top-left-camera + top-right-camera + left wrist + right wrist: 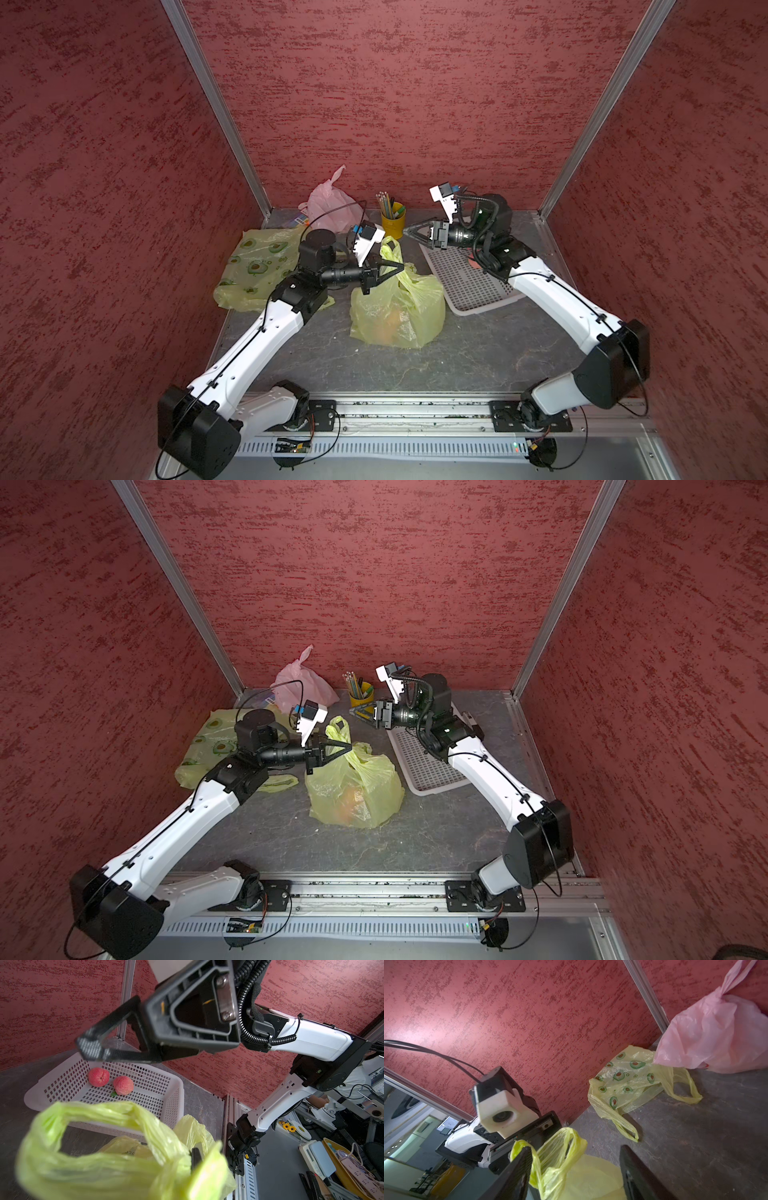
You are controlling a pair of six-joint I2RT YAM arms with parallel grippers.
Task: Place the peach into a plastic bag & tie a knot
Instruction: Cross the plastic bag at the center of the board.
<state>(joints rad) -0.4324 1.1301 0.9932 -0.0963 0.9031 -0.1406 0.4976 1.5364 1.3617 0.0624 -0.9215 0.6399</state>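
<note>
A yellow-green plastic bag (399, 311) (357, 787) stands mid-table, and an orange peach (390, 322) shows through its side. My left gripper (400, 267) (195, 1159) is shut on the bag's handle at the top, its fingers buried in the plastic. A second handle loop (388, 245) (560, 1153) stands free. My right gripper (411, 235) (577, 1172) hovers open just behind the bag, both fingers clear of that loop and nothing held. In the left wrist view, two red peaches (99, 1077) (123, 1085) lie in the white basket (166, 1088).
The white perforated basket (469, 282) sits at the right under my right arm. A yellow pencil cup (392, 222) and a tied pink bag (332, 208) stand at the back. A flat avocado-print bag (253, 266) lies at the left. Red walls close three sides.
</note>
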